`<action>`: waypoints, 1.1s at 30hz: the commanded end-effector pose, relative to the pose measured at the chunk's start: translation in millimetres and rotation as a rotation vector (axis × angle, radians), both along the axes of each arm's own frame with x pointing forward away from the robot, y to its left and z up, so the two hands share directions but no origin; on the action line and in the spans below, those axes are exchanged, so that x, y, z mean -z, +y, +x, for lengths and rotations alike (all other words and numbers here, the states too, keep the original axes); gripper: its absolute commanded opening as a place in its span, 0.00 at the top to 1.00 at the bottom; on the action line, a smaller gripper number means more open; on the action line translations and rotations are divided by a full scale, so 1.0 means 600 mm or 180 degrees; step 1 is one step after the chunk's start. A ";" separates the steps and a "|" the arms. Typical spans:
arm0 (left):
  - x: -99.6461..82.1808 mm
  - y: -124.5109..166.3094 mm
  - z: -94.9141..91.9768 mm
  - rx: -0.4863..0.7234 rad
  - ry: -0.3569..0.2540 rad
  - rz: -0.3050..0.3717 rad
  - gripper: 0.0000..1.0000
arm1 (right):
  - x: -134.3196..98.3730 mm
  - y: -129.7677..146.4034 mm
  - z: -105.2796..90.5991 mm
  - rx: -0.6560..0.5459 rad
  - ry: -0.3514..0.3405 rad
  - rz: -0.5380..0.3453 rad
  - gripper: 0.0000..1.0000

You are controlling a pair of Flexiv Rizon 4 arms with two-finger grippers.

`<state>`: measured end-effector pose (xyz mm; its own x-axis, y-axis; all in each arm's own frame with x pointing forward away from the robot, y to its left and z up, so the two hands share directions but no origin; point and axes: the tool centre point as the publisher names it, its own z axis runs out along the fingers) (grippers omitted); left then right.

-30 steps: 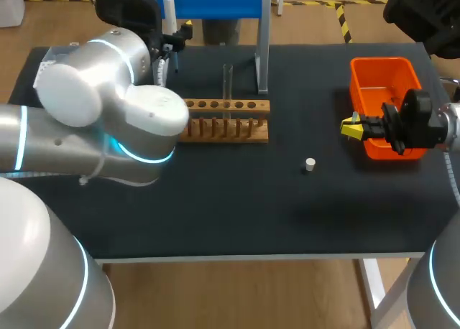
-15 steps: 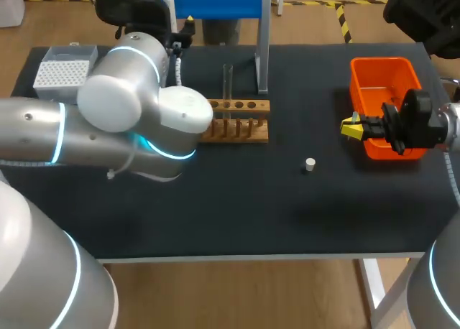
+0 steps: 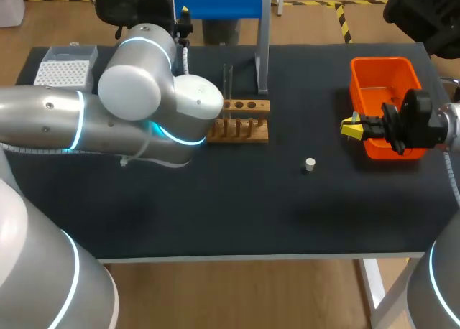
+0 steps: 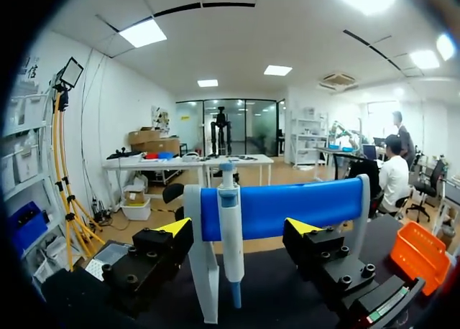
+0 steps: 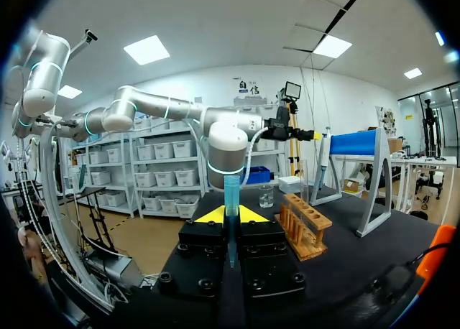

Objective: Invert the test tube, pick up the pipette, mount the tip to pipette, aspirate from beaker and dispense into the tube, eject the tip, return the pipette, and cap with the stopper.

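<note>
**Left gripper lined up on hanging pipette; right arm parked with a tip**

The left arm reaches to the far side of the table (image 3: 215, 214). The left gripper (image 4: 238, 228) faces the blue stand (image 4: 302, 207). Its fingers are apart, one on each side of the pipette (image 4: 228, 232), and neither touches it. The pipette hangs upright from the stand's bar, so a straight-in approach with spread fingers suits it. Judged step: picking up the pipette, with the grasp not yet made.

The right gripper (image 5: 231, 215) sits at the right, just beside the orange bin (image 3: 384, 74). Its fingers are clamped together on a blue pipette tip (image 5: 231, 196), which stands upright between them. It is probably held there, out of the way, for the pipette to be pushed onto it.

The test tube (image 3: 228, 81) stands in the wooden rack (image 3: 244, 124) at the middle far side. Which end is up can't be made out. The white stopper (image 3: 310, 164) lies alone on the table, nearer than the rack and to its right, well apart from both grippers. It looks left for the last step.

The beaker (image 5: 267, 195) sits beyond the rack from the right wrist; the left arm hides it from above. The tip box (image 3: 61, 70) sits at the far left corner.

Risk: closing off-centre could knock the pipette off its hanger.
</note>
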<state>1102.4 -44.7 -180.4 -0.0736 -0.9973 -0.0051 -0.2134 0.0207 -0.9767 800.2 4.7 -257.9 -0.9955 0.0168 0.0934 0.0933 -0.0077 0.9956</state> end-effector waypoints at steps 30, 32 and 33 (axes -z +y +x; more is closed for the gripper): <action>0.025 0.000 0.068 0.0252 0.0153 -0.0043 0.45 | 0.000 -0.001 -0.001 -0.0001 -0.0004 -0.0001 1.00; 0.026 0.000 0.070 0.0243 0.0150 -0.0048 0.46 | 0.000 -0.001 -0.001 -0.0001 -0.0004 -0.0001 1.00; 0.026 0.000 0.071 0.0238 0.0148 -0.0049 0.47 | 0.000 -0.001 -0.001 -0.0001 -0.0004 -0.0001 1.00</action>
<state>1141.4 -42.1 -195.3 -0.1541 -0.9879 0.0169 -0.2563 0.0235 -0.9663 800.2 4.7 -257.9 -0.9955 0.0168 0.0935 0.0933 -0.0078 0.9956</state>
